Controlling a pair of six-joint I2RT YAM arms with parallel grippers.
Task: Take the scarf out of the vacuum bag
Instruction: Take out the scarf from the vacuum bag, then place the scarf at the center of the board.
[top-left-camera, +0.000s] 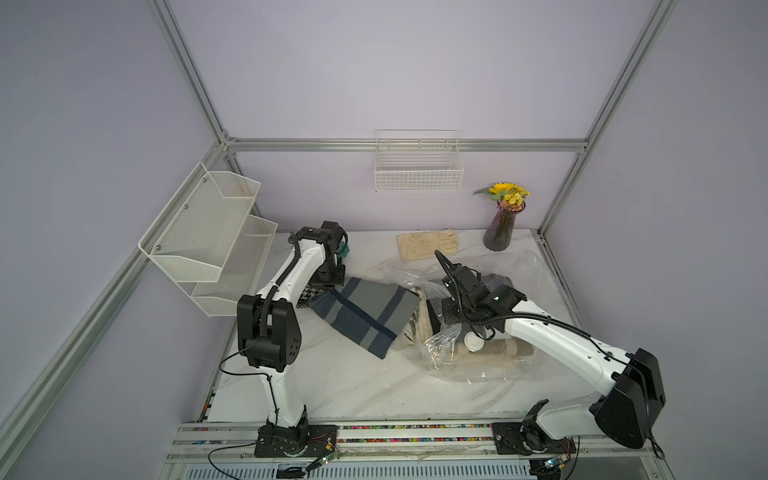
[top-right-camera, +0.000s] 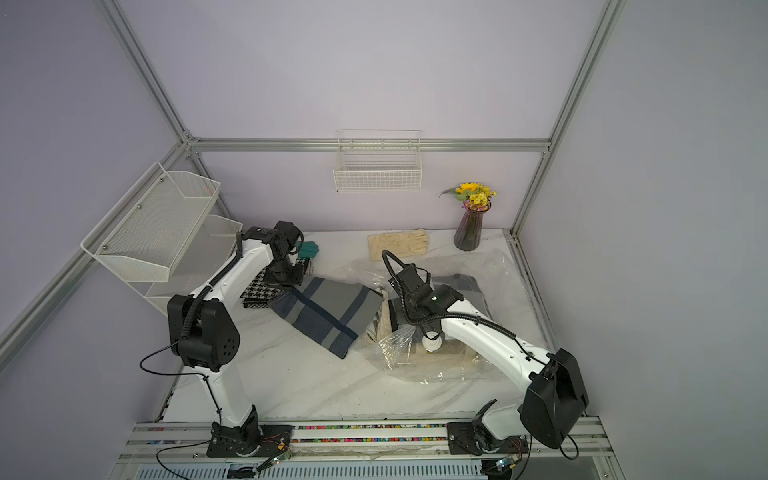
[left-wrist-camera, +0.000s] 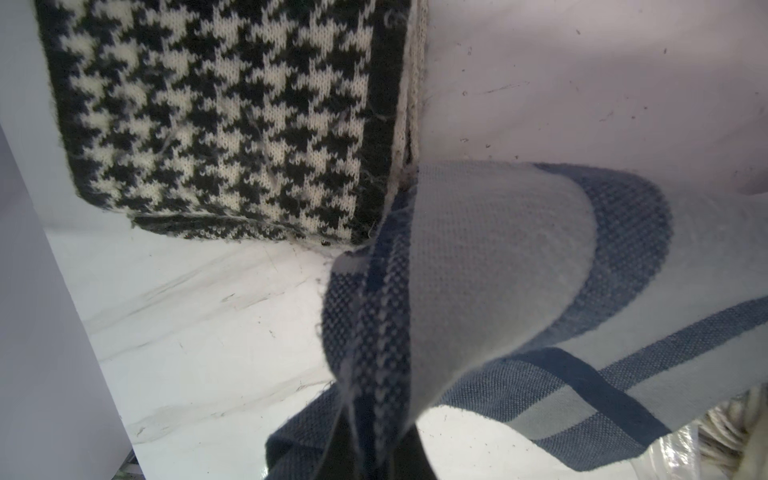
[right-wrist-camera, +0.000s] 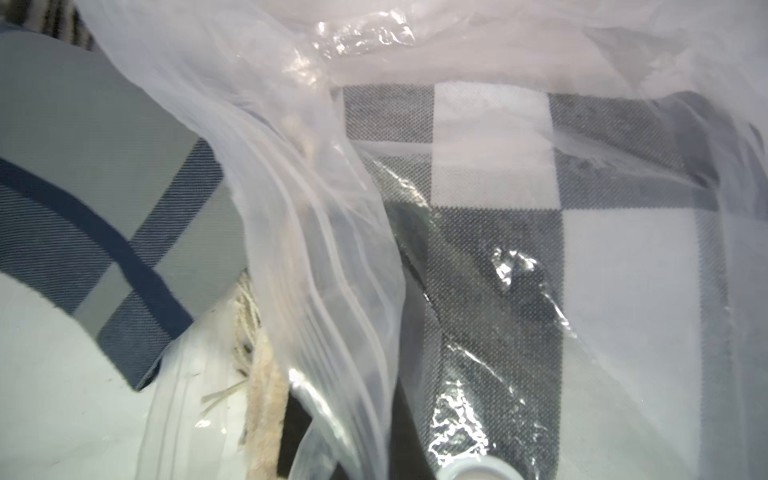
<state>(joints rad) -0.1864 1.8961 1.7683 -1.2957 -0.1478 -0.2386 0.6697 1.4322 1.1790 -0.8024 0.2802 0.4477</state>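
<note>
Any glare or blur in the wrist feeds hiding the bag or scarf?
Right wrist view: the vacuum bag throws bright glints and milky haze over the checked fabric behind it. Left wrist view: the striped scarf turns dark and soft nearest the lens; the houndstooth knit is sharp.

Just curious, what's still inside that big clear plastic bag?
Through the vacuum bag a dark-and-white checked cloth shows, and a beige roll in a top view. What lies beneath them or under the right arm is covered.
</note>
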